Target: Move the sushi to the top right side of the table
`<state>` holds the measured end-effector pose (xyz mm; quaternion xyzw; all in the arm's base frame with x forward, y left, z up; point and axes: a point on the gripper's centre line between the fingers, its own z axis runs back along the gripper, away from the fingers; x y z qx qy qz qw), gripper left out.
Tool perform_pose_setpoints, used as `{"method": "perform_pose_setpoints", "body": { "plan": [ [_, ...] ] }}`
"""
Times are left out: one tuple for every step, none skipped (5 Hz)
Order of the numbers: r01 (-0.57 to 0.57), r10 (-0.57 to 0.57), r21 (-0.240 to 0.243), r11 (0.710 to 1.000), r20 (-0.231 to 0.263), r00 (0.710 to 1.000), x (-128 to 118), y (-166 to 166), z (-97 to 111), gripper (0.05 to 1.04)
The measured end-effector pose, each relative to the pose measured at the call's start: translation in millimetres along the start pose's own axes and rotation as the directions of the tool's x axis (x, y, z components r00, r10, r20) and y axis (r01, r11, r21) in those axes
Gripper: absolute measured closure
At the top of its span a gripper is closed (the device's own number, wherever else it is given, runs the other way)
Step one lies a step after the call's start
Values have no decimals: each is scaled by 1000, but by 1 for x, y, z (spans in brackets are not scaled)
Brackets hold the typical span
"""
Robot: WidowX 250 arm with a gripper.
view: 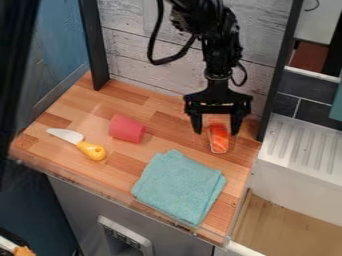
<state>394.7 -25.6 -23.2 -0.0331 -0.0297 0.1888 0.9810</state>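
The black gripper [217, 129] hangs down at the upper right of the wooden table, in front of the back wall. Its two fingers stand wide apart, one to the left and one to the right of the sushi. The orange and white sushi [219, 139] lies lengthwise between and slightly in front of them, and gaps show on both sides of it. The gripper's body is just above the sushi's far end. The sushi rests on the table.
A folded teal cloth [180, 186] lies at the front right of the table [113, 172]. A red cup-like object [127, 128] is left of centre, and a yellow-handled knife [92, 150] lies at the left. A white sink with a ridged drainboard [304, 145] adjoins the right edge.
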Motion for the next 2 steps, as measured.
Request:
{"method": "perform_pose_setpoints", "body": {
  "plan": [
    [11,-11,9,1000,43,999,-2,4,16,83],
    [12,-13,7,1000,47,999,-2,4,17,83]
  ]
}}
